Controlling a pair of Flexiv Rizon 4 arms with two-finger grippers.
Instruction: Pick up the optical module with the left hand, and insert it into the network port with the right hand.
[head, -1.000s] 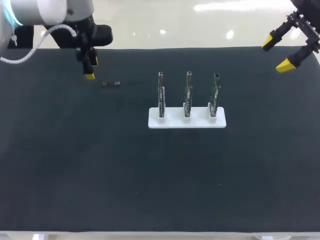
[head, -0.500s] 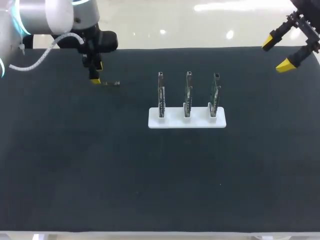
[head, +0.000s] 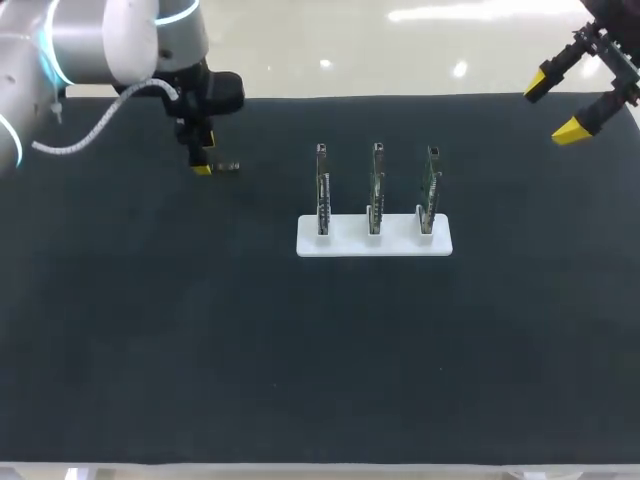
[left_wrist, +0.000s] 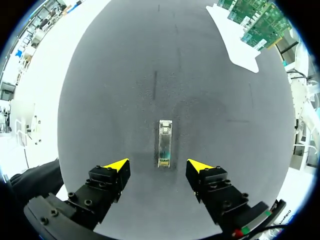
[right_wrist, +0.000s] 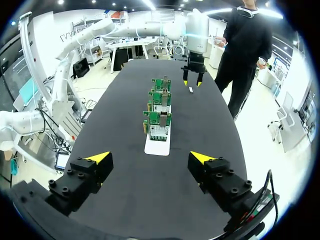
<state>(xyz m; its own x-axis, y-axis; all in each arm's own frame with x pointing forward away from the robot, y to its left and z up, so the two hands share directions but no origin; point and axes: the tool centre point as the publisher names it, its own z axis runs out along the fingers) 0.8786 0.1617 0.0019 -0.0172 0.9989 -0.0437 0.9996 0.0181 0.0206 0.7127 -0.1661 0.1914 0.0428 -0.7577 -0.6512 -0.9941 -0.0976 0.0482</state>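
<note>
The optical module (head: 226, 166) is a small silver bar lying flat on the black mat at the back left. In the left wrist view the module (left_wrist: 164, 142) lies just ahead of my left gripper (left_wrist: 158, 166), lined up with the gap between its open fingers, untouched. My left gripper (head: 203, 160) hangs over the module's left end in the head view. Three green network cards (head: 375, 188) stand upright in a white holder (head: 374, 241); their silver port cages are visible in the right wrist view. My right gripper (head: 560, 103) hovers open at the back right corner, empty, far from the cards (right_wrist: 160, 111).
The black mat (head: 320, 350) covers the whole table. The white holder (right_wrist: 158, 145) with its cards stands ahead of my right gripper (right_wrist: 151, 159). My left arm (right_wrist: 192, 37) shows at the mat's far end in the right wrist view.
My left gripper has moved right and slightly toward the front, coming from left of the module to over its left end. The right arm, module and cards have not moved.
</note>
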